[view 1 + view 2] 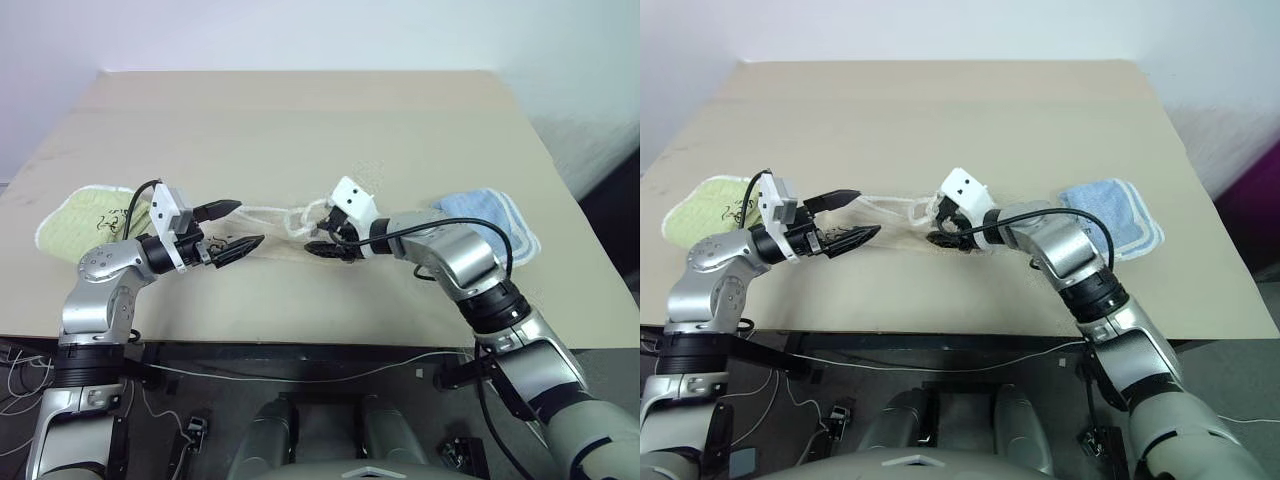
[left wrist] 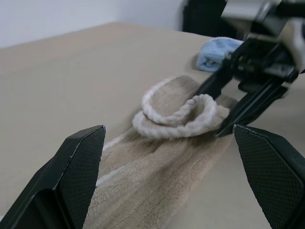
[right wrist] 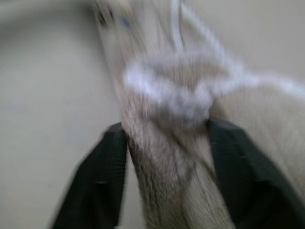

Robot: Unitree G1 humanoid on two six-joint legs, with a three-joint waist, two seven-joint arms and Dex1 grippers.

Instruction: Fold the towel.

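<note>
Both arms reach inward over the near part of the tan table [image 1: 300, 110]. The left gripper [image 1: 228, 228] points level toward the table's middle, its two black fingers spread wide apart with nothing between them. The right gripper [image 1: 322, 243] comes in from the other side, angled slightly downward, and its tips sit at the bunched end of the beige towel [image 1: 285, 222]. The towel lies crumpled in a narrow band between the two grippers, its white corded edging [image 2: 176, 123] curling into a loop. From the head views the towel nearly blends into the tabletop, and only the white cord makes it easy to pick out. The left wrist view shows the plush ribs of the cloth and the right gripper's thin fingers touching the loop's far side. The right wrist view is blurred, but it shows the cloth running between the two dark fingers [image 3: 100, 176], which stand apart on either side of it; whether they pinch it cannot be told. A yellow-green towel [image 1: 85, 215] lies partly behind the left arm, and a light blue towel [image 1: 490, 215] lies partly behind the right forearm.
</note>
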